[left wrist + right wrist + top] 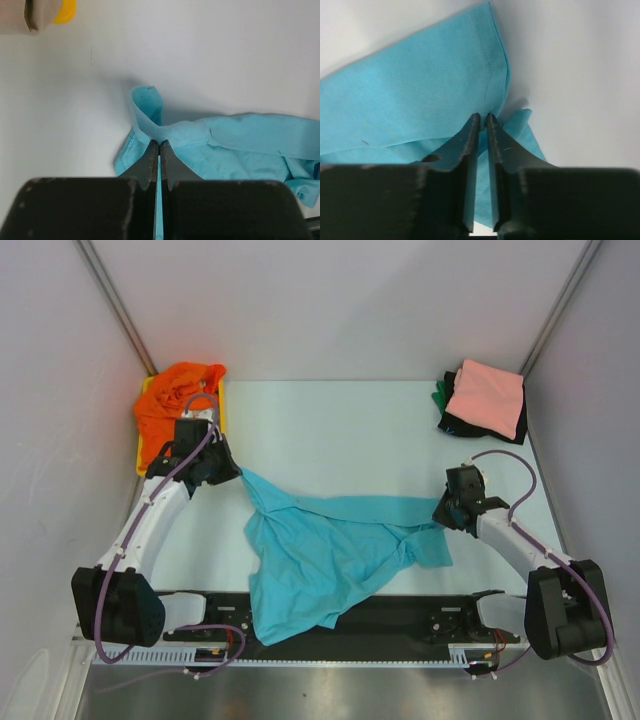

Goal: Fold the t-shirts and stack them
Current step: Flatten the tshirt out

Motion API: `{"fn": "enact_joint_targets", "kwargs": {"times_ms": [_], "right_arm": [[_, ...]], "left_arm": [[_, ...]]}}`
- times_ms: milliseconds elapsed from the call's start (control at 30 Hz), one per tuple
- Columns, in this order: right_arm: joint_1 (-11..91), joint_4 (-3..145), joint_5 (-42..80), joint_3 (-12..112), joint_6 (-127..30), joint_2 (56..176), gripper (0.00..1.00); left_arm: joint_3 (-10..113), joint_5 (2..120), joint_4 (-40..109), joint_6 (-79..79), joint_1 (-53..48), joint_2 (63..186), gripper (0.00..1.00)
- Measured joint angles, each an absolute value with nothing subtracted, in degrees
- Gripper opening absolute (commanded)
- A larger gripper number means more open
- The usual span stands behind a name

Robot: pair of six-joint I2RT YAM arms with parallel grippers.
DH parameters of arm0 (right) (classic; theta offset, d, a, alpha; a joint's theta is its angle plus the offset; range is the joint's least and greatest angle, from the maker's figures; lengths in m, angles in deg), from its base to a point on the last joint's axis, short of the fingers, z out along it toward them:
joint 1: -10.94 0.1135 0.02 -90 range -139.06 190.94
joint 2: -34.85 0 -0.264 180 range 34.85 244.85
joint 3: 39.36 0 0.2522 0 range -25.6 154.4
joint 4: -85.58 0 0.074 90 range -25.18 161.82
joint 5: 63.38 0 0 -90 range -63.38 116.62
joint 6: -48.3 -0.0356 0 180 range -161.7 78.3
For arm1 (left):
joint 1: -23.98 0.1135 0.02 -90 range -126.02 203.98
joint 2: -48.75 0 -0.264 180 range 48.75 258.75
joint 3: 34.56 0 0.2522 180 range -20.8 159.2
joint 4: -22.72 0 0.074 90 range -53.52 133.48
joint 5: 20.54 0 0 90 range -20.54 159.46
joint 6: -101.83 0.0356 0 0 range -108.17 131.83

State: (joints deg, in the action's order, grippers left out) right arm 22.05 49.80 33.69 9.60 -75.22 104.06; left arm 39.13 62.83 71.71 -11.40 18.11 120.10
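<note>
Turquoise, soft and wrinkled, the t-shirt (320, 555) sprawls in a rough triangle at lower centre. The left gripper (235, 472), arm stretched up-frame, pinches its upper-left corner; the right gripper (442, 512), arm bent inward, clamps its right hem.

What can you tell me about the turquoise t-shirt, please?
The turquoise t-shirt is thin, soft, plain cloth with stitched hems, unfolded and wrinkled. It lies across the near middle of the table, its lower edge draped over the black base rail. The left claw pinches one edge and the right claw the opposite hem.
</note>
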Motion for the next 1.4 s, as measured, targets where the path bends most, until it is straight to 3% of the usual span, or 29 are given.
{"fn": "enact_joint_targets", "kwargs": {"times_ms": [400,433,467,500,1000,1200,1400], "right_arm": [[21.9,49.4,33.9,10.5,-74.8,104.1,0.14],[21.9,49.4,33.9,10.7,-74.7,104.1,0.13],[21.9,49.3,33.8,10.9,-74.6,104.1,0.03],[21.9,49.3,33.8,11.0,-74.5,104.1,0.00],[21.8,45.8,33.7,15.1,-73.8,102.7,0.00],[21.8,40.3,31.8,24.5,-72.6,94.5,0.00],[22.4,36.2,29.0,34.4,-71.2,79.8,0.00]], "left_arm": [[39.0,62.8,71.7,-11.4,18.1,120.1,0.00],[39.0,62.8,71.7,-11.4,18.1,120.1,0.00],[39.0,62.8,71.7,-11.4,18.1,120.1,0.00],[39.0,62.8,71.7,-11.4,18.1,120.1,0.00],[39.0,63.2,71.7,-11.4,18.1,119.6,0.00],[41.3,63.7,74.0,-11.4,18.1,113.8,0.00],[53.5,63.9,78.0,-11.4,18.1,102.4,0.00]]}}
